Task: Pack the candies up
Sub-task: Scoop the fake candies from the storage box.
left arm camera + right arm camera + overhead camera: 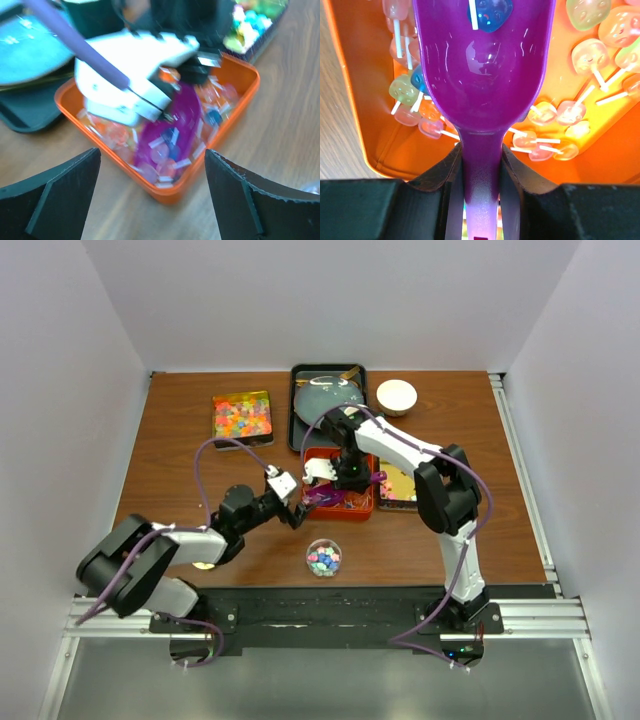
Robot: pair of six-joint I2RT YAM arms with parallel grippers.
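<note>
Small clear-wrapped candies (555, 112) with white sticks lie in an orange tray (362, 508). My right gripper (481, 155) is shut on the handle of a purple scoop (480, 65), whose bowl rests in the tray with a blue candy (490, 12) and a few others in it. From above, the right gripper (335, 488) hangs over the tray. My left gripper (152, 165) is open, with the tray's near corner (172, 192) showing between its fingers (75, 180) but apart from them. It sits just left of the tray (296, 508). A small clear jar (323, 557) holds pastel candies.
A tin of colourful gummies (242, 415) lies at the back left. A black tray with a blue plate (328, 400) and a white bowl (396, 396) stand at the back. Another tray of sweets (398, 487) sits right of the orange one. A gold lid (205, 565) lies near the left arm.
</note>
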